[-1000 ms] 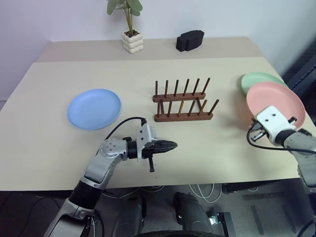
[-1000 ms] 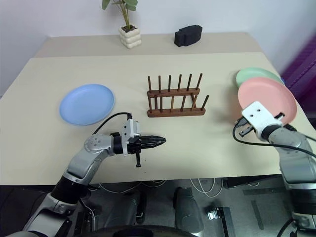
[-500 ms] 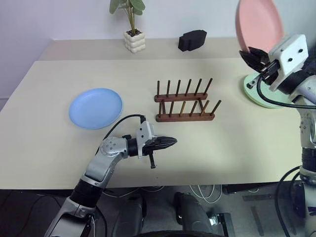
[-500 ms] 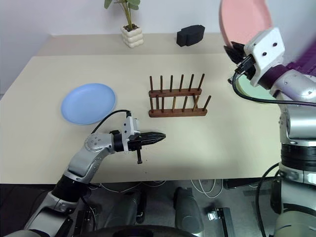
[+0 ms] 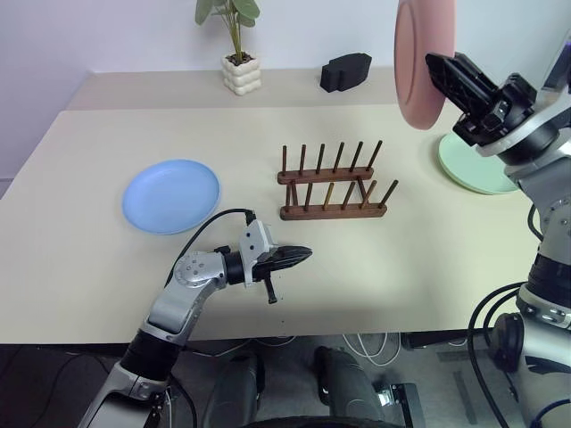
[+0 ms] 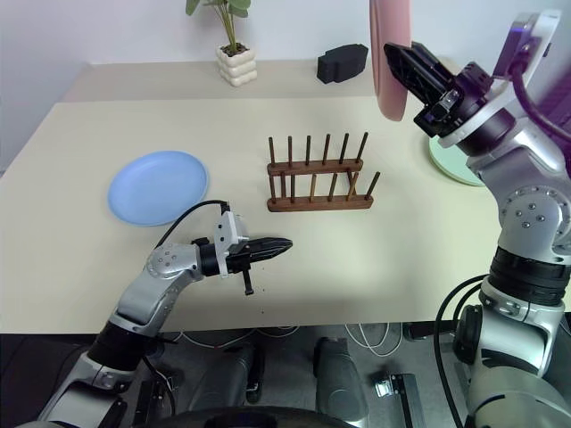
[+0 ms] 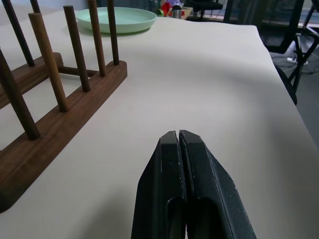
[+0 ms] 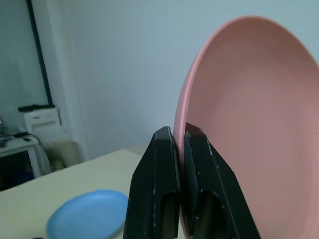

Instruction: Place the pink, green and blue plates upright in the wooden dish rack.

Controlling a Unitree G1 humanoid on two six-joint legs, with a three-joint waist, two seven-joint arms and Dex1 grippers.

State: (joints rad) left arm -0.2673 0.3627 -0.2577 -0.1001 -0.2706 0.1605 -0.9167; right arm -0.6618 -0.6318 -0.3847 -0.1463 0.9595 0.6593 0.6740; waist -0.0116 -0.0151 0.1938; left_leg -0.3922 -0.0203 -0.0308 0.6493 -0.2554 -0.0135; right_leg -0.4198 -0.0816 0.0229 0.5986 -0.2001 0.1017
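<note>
My right gripper (image 5: 434, 62) is raised high over the table's right side, shut on the rim of the pink plate (image 5: 419, 62), which stands upright and edge-on. In the right wrist view the two fingers (image 8: 159, 149) pinch the pink plate's (image 8: 249, 124) edge. The wooden dish rack (image 5: 332, 183) stands empty at the table's middle, below and left of that plate. The green plate (image 5: 473, 165) lies flat at the right edge. Lying flat on the left is the blue plate (image 5: 170, 195). My left gripper (image 5: 303, 254) is shut and empty, hovering level in front of the rack.
A potted plant in a white pot (image 5: 239, 76) and a black object (image 5: 344, 71) sit on the raised back strip. The table's front edge (image 5: 357, 334) runs just below my left arm. In the left wrist view the rack's pegs (image 7: 75, 50) stand beside the shut fingers.
My right arm lifted the pink plate from low at the right edge, rolled it to stand edge-on, and shifted it left toward the rack. The left arm stayed put.
</note>
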